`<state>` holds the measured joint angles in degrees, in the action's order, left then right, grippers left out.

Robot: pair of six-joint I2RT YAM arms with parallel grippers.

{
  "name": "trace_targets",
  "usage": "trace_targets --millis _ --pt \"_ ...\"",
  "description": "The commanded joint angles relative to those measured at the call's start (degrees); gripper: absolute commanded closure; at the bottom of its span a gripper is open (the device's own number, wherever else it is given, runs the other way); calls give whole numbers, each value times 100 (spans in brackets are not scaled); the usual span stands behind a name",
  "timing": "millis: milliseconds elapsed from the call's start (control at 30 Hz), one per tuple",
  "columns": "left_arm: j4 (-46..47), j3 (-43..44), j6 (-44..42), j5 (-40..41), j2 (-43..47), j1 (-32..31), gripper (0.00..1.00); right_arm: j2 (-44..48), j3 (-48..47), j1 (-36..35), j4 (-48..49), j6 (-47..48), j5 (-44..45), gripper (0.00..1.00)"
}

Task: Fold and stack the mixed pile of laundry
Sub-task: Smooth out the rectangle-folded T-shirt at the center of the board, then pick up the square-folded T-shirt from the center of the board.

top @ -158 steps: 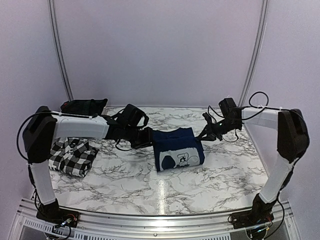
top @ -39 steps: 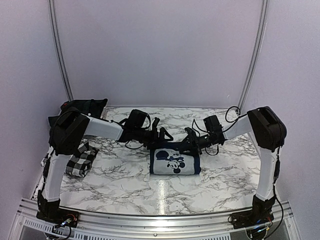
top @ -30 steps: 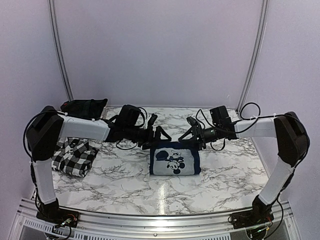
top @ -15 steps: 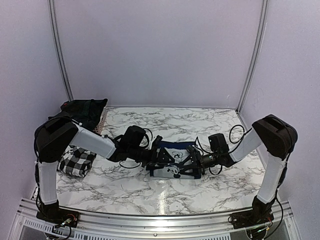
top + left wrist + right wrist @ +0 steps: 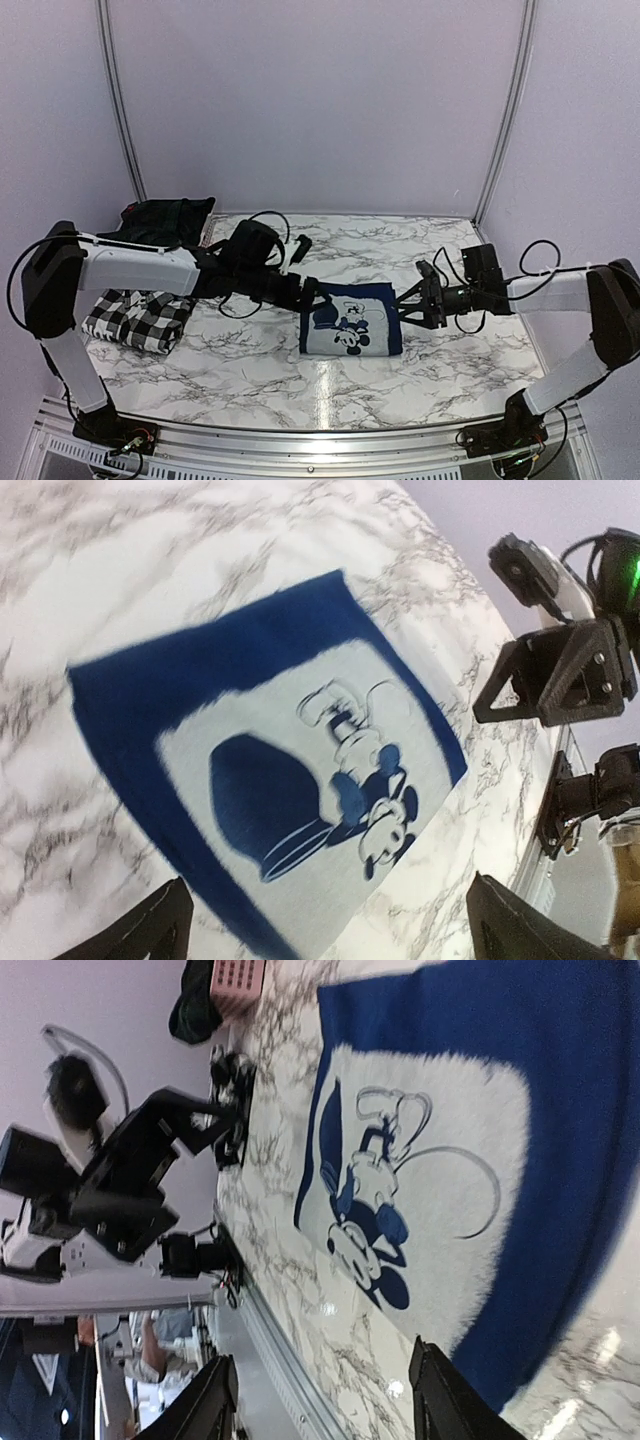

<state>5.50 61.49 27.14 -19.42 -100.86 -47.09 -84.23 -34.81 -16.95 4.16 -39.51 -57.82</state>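
A folded navy blue T-shirt [image 5: 350, 320] with a white cartoon print lies flat in the middle of the marble table [image 5: 250, 360]. My left gripper [image 5: 311, 293] hovers open at its left edge, holding nothing. My right gripper [image 5: 412, 302] stands open just off its right edge, also holding nothing. The left wrist view has the T-shirt [image 5: 290, 780] below the wide-spread left gripper [image 5: 330, 940]. In the right wrist view the T-shirt [image 5: 440, 1160] lies beyond the right gripper [image 5: 330, 1400]. A folded black-and-white check shirt [image 5: 140, 318] lies at the left. The dark green plaid garment [image 5: 170, 214] sits bunched at the back left.
A metal rail [image 5: 300, 440] runs along the table's near edge, with both arm bases on it. White walls and frame posts [image 5: 118, 100] close in the back and sides. A pink perforated piece [image 5: 238, 974] sits beside the dark garment.
Half a second ago both grippers were over the T-shirt. They have since drawn apart to its left and right sides, and the shirt lies flat and folded.
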Motion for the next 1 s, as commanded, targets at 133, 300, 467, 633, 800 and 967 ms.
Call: trace_targets --millis 133,300,467,633,800,967 --pt "-1610 1890 -3511 1599 -754 -1178 2 860 84 712 -1456 400 543 45" --pt "-1631 2823 -4510 1804 -1696 -1865 12 1150 348 938 -1578 390 546 45" --pt "-1865 3825 -5329 2493 -2798 -2385 24 1315 579 1052 -1740 487 494 45" --pt "-1765 4551 -5363 3025 -3724 -2521 47 1442 771 1076 -1805 489 535 45" --pt "-1608 4714 -5137 3162 -3934 -2537 70 1439 947 1080 -1665 274 685 41" --pt "-1526 4600 -4945 3029 -3623 -2516 97 1312 1151 1069 -1079 -115 687 35"
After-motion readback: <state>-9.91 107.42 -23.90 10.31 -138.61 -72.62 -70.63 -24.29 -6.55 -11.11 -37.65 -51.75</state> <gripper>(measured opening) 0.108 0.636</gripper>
